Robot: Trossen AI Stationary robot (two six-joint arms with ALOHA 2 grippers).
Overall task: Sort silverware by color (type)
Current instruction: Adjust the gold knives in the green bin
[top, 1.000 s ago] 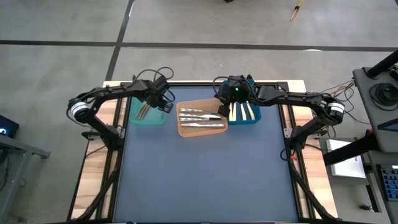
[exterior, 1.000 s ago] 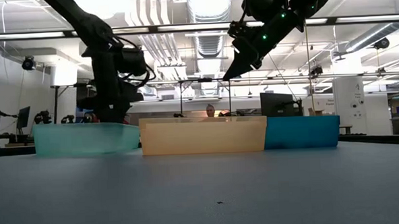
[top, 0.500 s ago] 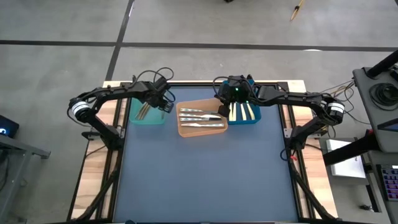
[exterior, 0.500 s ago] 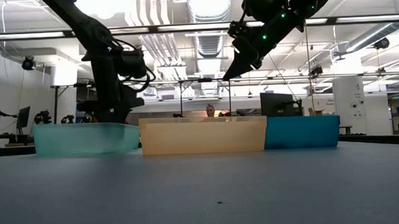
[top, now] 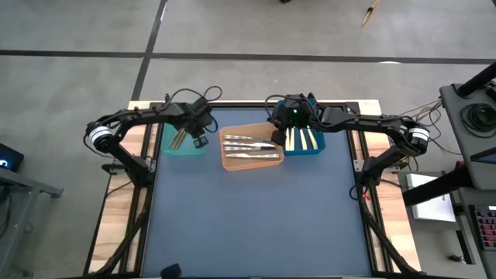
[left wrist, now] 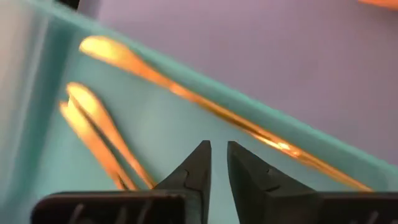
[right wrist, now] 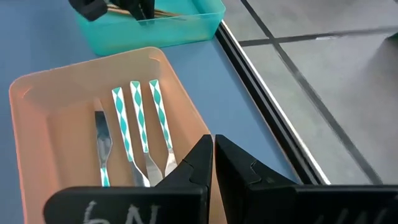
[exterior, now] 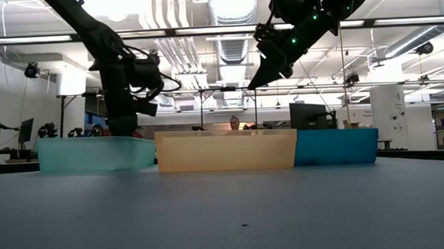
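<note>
Three gold pieces of silverware lie flat on the floor of the teal bin, one of them along the foot of its wall. My left gripper points down inside that bin, its fingers a narrow gap apart with nothing between them. Silver pieces with teal-and-white patterned handles lie in the orange bin. Yellow-handled pieces lie in the blue bin. My right gripper is shut and bare, hanging above where the orange and blue bins meet.
The three bins stand side by side along the table's far edge. The dark blue mat stretches bare from them to the near edge. In the low view a person shows far behind the bins. The table's black frame rail runs just past the bins.
My left gripper has rolled about its own pointing line while staying over the teal bin. The right arm has kept still.
</note>
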